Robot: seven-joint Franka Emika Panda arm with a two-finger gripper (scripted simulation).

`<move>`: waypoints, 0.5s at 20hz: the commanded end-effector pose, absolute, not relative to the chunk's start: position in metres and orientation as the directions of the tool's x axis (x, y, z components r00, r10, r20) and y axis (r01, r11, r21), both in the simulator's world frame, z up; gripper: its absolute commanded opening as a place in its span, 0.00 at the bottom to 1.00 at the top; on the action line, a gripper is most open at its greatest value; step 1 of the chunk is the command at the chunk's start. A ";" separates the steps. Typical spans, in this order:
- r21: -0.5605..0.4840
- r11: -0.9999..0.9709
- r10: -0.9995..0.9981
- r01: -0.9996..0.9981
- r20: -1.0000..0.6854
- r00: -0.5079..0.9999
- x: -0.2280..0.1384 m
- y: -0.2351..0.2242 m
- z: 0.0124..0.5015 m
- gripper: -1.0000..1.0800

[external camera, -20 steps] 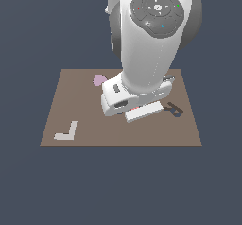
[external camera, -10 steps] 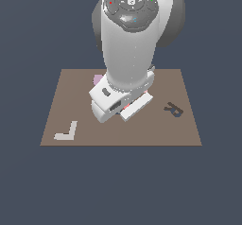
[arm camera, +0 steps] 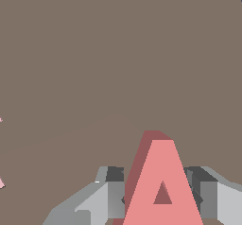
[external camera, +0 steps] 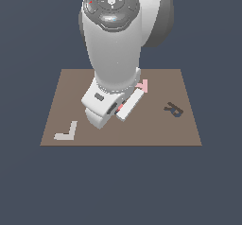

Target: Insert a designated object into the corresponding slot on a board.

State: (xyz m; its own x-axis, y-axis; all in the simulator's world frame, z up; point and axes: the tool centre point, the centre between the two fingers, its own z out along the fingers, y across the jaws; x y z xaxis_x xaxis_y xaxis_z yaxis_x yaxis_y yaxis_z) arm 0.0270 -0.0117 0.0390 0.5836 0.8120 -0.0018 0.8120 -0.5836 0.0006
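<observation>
My gripper (arm camera: 159, 193) is shut on the salmon-red A block (arm camera: 163, 172), its grey fingers (arm camera: 112, 191) pressing on the block's two sides. It holds the block above bare brown board (arm camera: 118, 54). In the exterior view the arm's hand (external camera: 101, 103) hangs over the middle of the board (external camera: 56, 106), and only a sliver of the red A (external camera: 120, 107) shows under it. The dark A-shaped slot is not visible in either view; the arm may be covering it.
A dark R-shaped recess (external camera: 174, 109) lies toward the exterior view's right. A pale pink T block (external camera: 143, 85) peeks out behind the hand. A white L shape (external camera: 66, 132) lies near the front corner on the exterior view's left. Pink bits touch the wrist view's edge (arm camera: 1, 182).
The arm has swung toward the exterior view's left over the board with the red A in its fingers. The R recess is now uncovered and the lilac piece is hidden.
</observation>
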 end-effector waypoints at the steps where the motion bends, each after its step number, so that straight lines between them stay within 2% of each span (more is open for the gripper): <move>1: 0.001 -0.544 0.839 0.839 -0.002 0.544 0.028 -0.016 0.040 0.00; 10: 0.000 -0.463 0.886 0.886 -0.002 0.463 0.032 -0.024 0.040 0.00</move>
